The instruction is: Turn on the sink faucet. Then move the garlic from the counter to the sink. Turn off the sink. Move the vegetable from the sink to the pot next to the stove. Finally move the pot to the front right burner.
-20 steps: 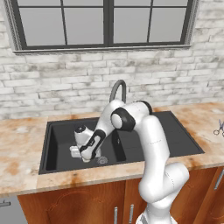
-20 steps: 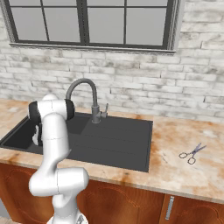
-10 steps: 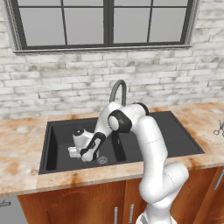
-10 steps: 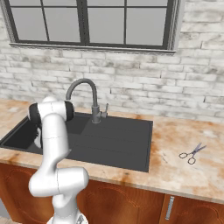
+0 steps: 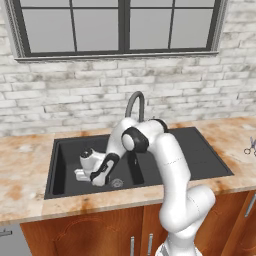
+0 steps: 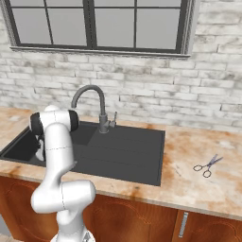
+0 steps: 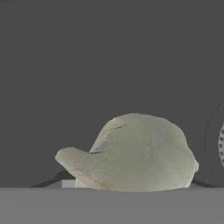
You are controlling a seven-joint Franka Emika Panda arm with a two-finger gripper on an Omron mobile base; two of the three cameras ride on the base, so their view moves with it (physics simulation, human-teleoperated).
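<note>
**A:** Any writing or labels you can read from there?

**B:** None that I can make out. I'm looking at a black sink [image 5: 60, 165] set into the mottled beige worktop [image 5: 25, 165], with a round metal drain [image 5: 117, 183] on the basin floor.

**A:** What's in the basin?

**B:** The garlic [image 7: 131, 153], lying on its side on the dark floor, pointed tip to the left in my hand view, drain edge just to its right. My end effector [image 5: 81, 174] is down in the left part of the basin, near the drain. The bulb sits right at the fingers, but I cannot tell whether they are clenched on it or released.

**A:** And the tap?

**B:** The sink faucet [image 6: 94, 101] arches over the far edge of the basin, its thin lever [image 6: 114, 117] just to its right. I can't see any stream.

**A:** The rest of the room?

**B:** A pair of scissors [image 6: 207, 165] lies on the worktop well to the right. Pale brick wall behind, a dark-framed window [image 6: 94, 23] above, reddish-brown cabinets [image 6: 142, 222] below.
</note>
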